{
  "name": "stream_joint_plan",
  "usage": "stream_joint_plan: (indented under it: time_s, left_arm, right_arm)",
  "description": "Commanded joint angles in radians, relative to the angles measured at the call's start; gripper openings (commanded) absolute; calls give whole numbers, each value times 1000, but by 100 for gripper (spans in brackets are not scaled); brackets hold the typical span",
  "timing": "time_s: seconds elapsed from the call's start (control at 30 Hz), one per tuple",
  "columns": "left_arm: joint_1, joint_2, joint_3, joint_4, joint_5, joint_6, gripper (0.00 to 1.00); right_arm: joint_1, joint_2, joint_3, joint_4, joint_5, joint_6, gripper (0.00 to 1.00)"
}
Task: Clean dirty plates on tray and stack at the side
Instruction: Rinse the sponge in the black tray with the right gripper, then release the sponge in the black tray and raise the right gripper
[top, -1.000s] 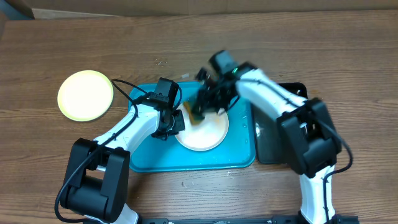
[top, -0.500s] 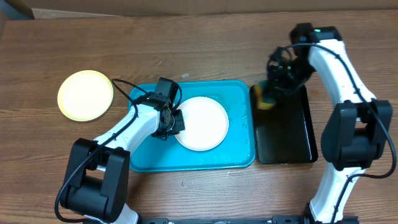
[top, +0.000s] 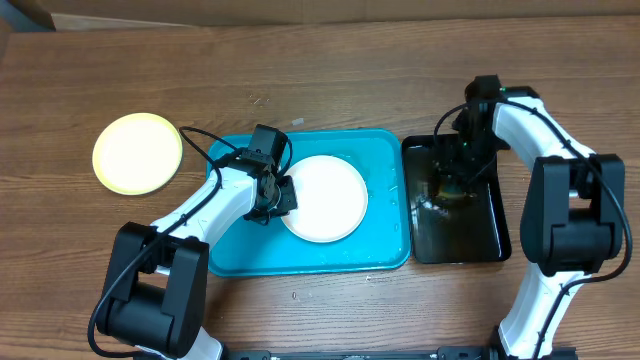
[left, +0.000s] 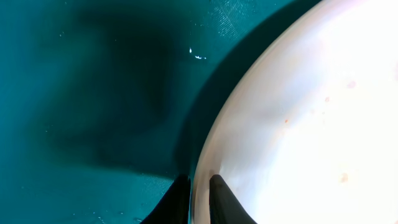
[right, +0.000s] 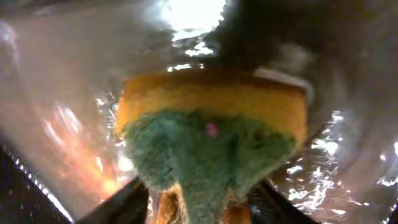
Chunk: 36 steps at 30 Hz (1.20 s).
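Note:
A white plate (top: 325, 200) lies in the turquoise tray (top: 240, 250). My left gripper (top: 272, 196) is shut on the plate's left rim. In the left wrist view one finger is under the rim and one on top, with the left gripper (left: 200, 200) pinching the plate (left: 298, 124) over the tray floor (left: 93, 93). A pale yellow-green plate (top: 138, 152) sits on the table to the left of the tray. My right gripper (top: 443, 188) is down in the black tray (top: 480, 235). Its fingers stand open on either side of a yellow and green sponge (right: 211, 130), right gripper (right: 199, 210).
The wet black tray lies right beside the turquoise tray's right edge. Both arms' cables hang over the trays. Bare wooden table (top: 330, 70) stretches behind the trays and around the yellow-green plate.
My right arm carried the sponge off the white plate, over to the black tray, lowered it there and opened its jaws. The left gripper kept its hold on the plate rim.

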Motion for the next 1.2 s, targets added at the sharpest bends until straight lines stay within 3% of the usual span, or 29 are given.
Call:
stream_joint_plan:
  time_s: [0.0, 0.3, 0.47, 0.63, 0.67, 0.7, 0.73, 0.8, 0.87, 0.9, 1.07, 1.13, 1.17]
  left_arm:
    - [-1, 8, 10, -2, 1, 20, 14]
    - [-1, 8, 10, -3, 9, 19, 15]
    - [-1, 8, 10, -2, 8, 19, 15]
    - [-1, 8, 10, -2, 8, 19, 16]
    - [-1, 8, 10, -2, 8, 19, 16]
    - [-1, 8, 10, -2, 8, 19, 16]
    - [-1, 8, 10, -2, 8, 19, 16]
    - [-1, 8, 10, -2, 8, 19, 16]
    - [-1, 8, 10, -2, 8, 19, 17]
    - [-1, 8, 10, -2, 8, 19, 17]
    - [-1, 8, 10, -3, 9, 19, 18]
    - [-1, 8, 10, -3, 9, 19, 18]
    - [-1, 8, 10, -3, 9, 19, 18]
  right_arm:
    - [2, -26, 31, -35, 21, 10, 59]
    - [2, -25, 72, -80, 41, 11, 62]
    - [3, -25, 11, 16, 41, 11, 63]
    - [4, -24, -68, 137, 36, 29, 58]
    - [4, -24, -74, 143, 34, 29, 52]
    - [4, -24, -74, 143, 29, 29, 23]
    - [4, -25, -72, 142, 19, 29, 4]
    - [4, -26, -57, 135, -16, 29, 4]
    - [2, -26, -37, 115, -58, 29, 38]
    - [2, -26, -27, 95, -73, 29, 49]
    - [4, -25, -18, -19, -93, 25, 60]
    - [4, -25, -18, -53, -91, 26, 58]
    - [4, -25, -18, -60, -90, 26, 49]
